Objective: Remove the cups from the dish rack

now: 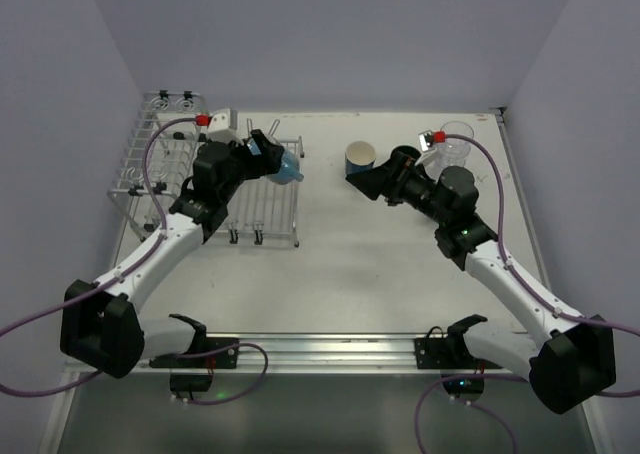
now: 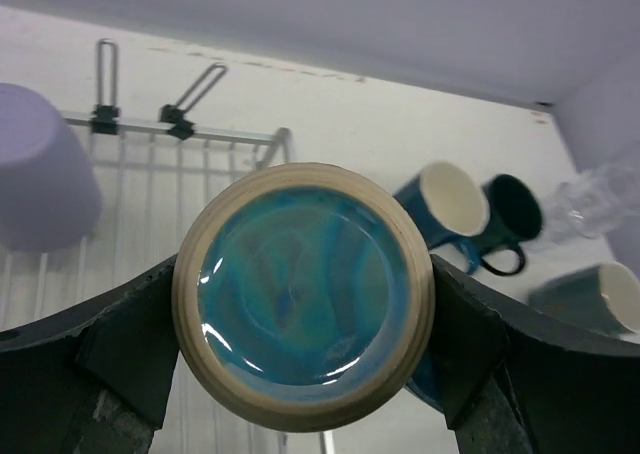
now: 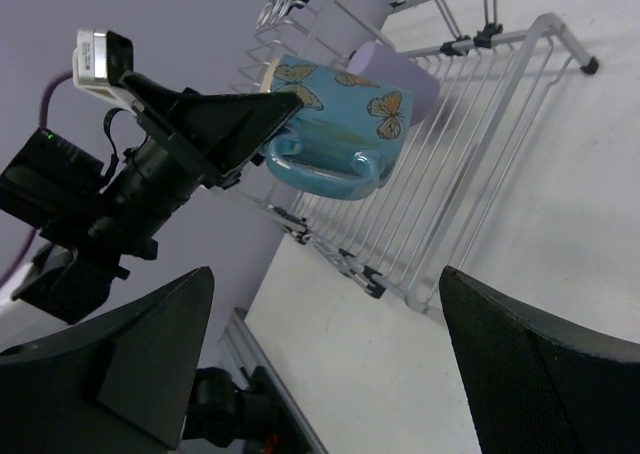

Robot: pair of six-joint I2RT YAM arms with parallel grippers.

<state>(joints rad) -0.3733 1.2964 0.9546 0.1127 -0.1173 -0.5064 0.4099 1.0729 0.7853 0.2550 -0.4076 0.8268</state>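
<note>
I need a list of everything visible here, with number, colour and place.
silver wire dish rack: one, silver, table's left side
lavender round cup: one, lavender, on the rack
light blue butterfly mug: one, light blue, above the rack
blue mug with cream inside: one, blue, table right of the rack
dark teal mug: one, dark teal, beside the blue mug
clear ribbed glass: one, clear, table's far right
blurred teal cup with cream inside: one, teal, near the glass
white table: one, white, under everything
left gripper: one, black, shut on the butterfly mug
right gripper: one, black, open, by the blue mug
</note>
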